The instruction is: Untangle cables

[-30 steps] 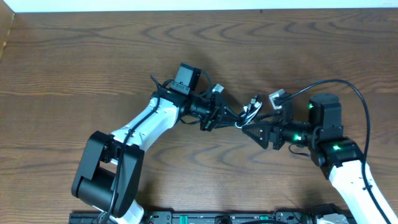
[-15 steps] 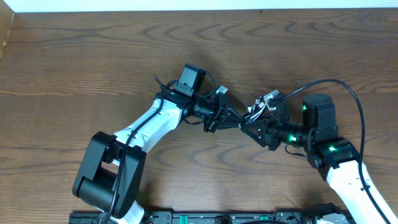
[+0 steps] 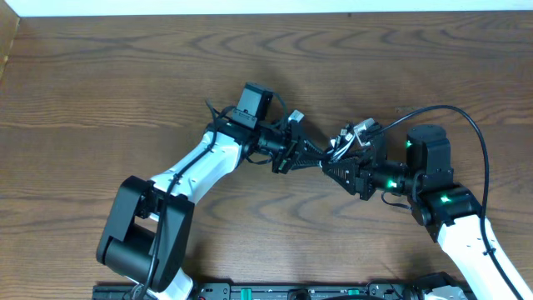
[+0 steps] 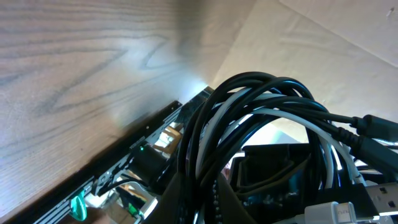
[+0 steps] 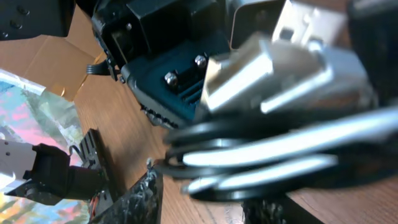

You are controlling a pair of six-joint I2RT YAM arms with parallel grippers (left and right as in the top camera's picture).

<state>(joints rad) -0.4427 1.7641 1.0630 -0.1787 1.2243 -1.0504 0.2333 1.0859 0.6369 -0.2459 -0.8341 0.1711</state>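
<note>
The black and white cables [image 3: 340,147] form one tangled bundle in the middle of the table, between my two grippers. My left gripper [image 3: 308,158] is shut on the bundle; in the left wrist view its dark fingers [image 4: 267,199] pinch the looped black and white cords [image 4: 261,106]. My right gripper [image 3: 333,170] meets the bundle from the right. In the right wrist view its fingers [image 5: 205,208] stand apart, with blurred cable loops [image 5: 280,146] just above them and a silver plug [image 5: 273,68] above those.
The wooden table [image 3: 100,83] runs all around the arms. A white wall edge [image 3: 250,7] lines the back. A thick black arm wire [image 3: 466,125] arcs over the right arm. A white plug end [image 3: 296,119] sticks up by the left gripper.
My right gripper has stayed nearly in place, and its fingers have closed partway. The left gripper has stayed nearly in place.
</note>
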